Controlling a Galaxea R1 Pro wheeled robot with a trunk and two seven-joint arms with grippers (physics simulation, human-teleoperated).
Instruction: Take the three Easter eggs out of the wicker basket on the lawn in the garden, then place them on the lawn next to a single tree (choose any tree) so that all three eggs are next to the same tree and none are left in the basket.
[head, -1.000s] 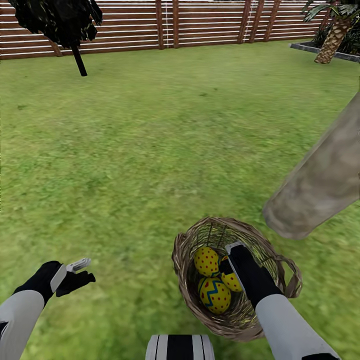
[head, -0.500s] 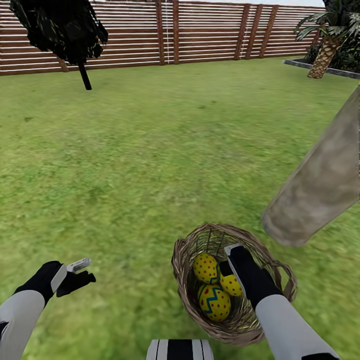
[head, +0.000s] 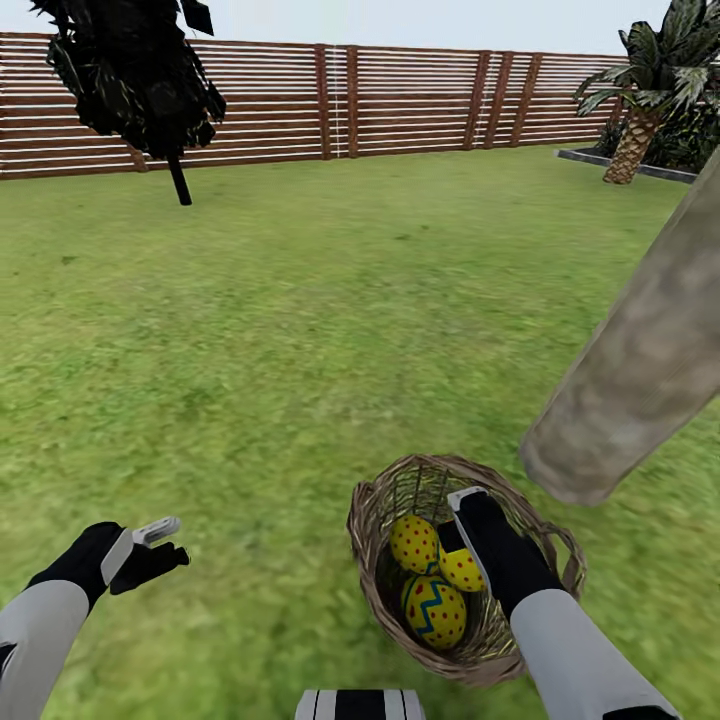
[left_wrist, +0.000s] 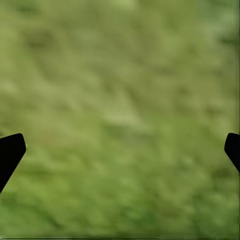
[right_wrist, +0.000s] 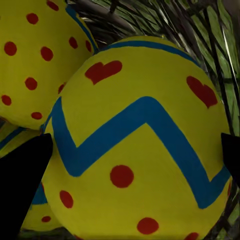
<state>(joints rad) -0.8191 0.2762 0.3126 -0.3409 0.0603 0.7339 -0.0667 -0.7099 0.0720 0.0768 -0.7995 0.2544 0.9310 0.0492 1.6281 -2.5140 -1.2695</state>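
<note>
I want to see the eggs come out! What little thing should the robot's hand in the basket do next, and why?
Probably close the right gripper on the egg between its fingers. It is already down inside the wicker basket, and in the right wrist view a finger tip sits at each side of that egg, so a squeeze should catch it. All three eggs seem to be in there.

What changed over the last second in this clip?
The head camera tilted up, so more fence and sky show. The right gripper stays down in the wicker basket around one Easter egg; three eggs remain inside. The left gripper still hovers open over the lawn.
</note>
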